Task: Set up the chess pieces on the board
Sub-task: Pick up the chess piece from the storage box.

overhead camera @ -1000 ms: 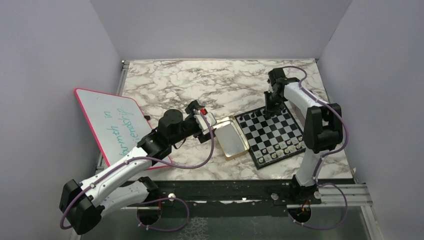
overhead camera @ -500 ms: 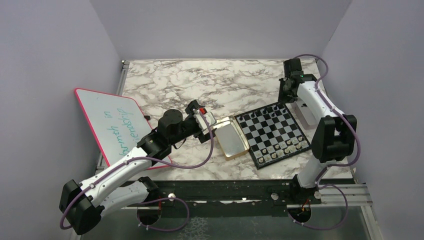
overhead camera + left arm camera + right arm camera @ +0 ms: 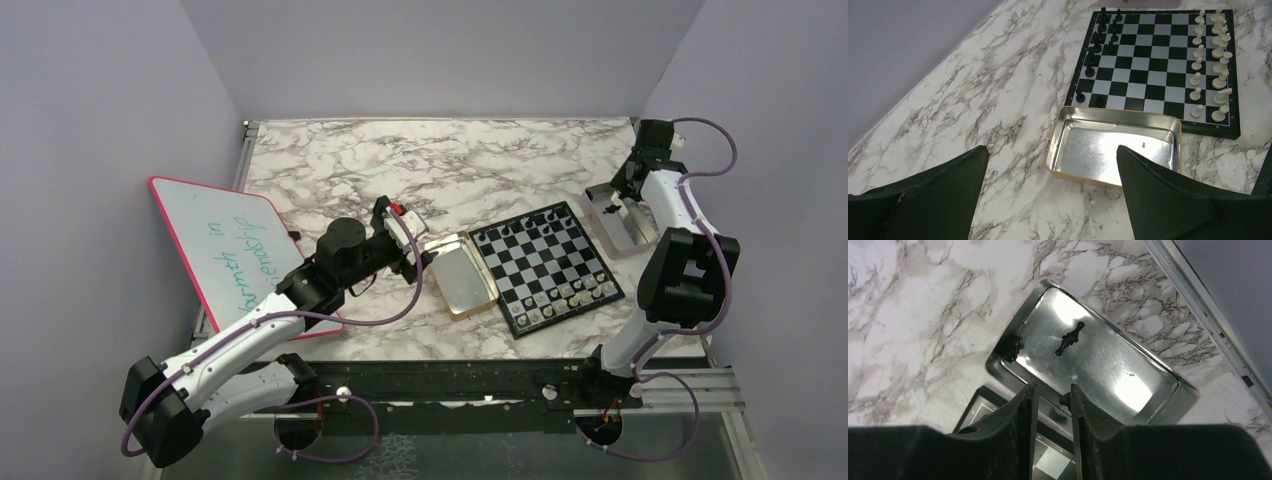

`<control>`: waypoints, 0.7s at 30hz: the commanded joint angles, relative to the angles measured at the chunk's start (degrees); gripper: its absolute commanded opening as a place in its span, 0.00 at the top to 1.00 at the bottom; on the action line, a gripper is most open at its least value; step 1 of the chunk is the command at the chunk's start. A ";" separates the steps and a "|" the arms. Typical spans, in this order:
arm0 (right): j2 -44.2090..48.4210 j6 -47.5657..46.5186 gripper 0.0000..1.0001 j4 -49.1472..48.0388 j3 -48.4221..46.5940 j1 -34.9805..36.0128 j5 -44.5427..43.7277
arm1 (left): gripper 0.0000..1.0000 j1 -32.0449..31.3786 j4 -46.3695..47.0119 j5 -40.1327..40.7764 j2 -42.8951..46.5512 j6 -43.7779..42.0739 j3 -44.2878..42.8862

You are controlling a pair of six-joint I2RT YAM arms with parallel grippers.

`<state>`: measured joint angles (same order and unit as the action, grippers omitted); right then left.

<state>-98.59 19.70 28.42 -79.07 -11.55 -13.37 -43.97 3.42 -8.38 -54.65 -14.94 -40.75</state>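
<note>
Jaws spread wide and holding nothing, the left gripper [image 3: 1052,148] hangs over the gold tin [image 3: 1098,150] mid-desk. Beside it sits the board [image 3: 1158,60], with chess pieces [image 3: 1220,52] along two opposite sides. By the desk's right edge the right gripper [image 3: 1053,390], jaws barely parted, hovers over the silver tin [image 3: 1128,370]. The black pieces [image 3: 1069,338] lying flat there may skid from a pinch.

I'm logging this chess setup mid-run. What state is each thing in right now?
Small black-and-grey chessboard: partly set.
Pale silvery-white chessmen: upright, two rows along one edge.
Black chessmen on board: upright, rows incomplete.
Silver rectangular tin: open, at least two black chessmen lying inside.
Gold rectangular tin: open, empty.
Left hand: open, empty.
Right hand: narrowly open above silver tin, empty.
Pink-rimmed whiteboard: written on in green.
</note>
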 commanded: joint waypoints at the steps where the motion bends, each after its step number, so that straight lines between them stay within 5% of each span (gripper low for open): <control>1: -3.81 8.30 0.65 -5.35 1.20 -1.94 -1.79 | 0.01 -0.16 2.44 1.81 1.44 3.41 -1.12; 11: -11.31 21.69 0.65 -3.47 -2.19 -2.56 -5.52 | 0.01 -0.16 0.28 9.68 0.82 6.71 -2.78; 21: -15.07 30.30 0.62 -0.58 -4.42 -3.71 -8.83 | 0.01 -0.16 2.26 9.43 3.47 4.49 -0.37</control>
<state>-111.79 45.36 26.57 -81.08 -14.35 -18.55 -44.01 3.81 0.05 -52.47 -9.72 -41.56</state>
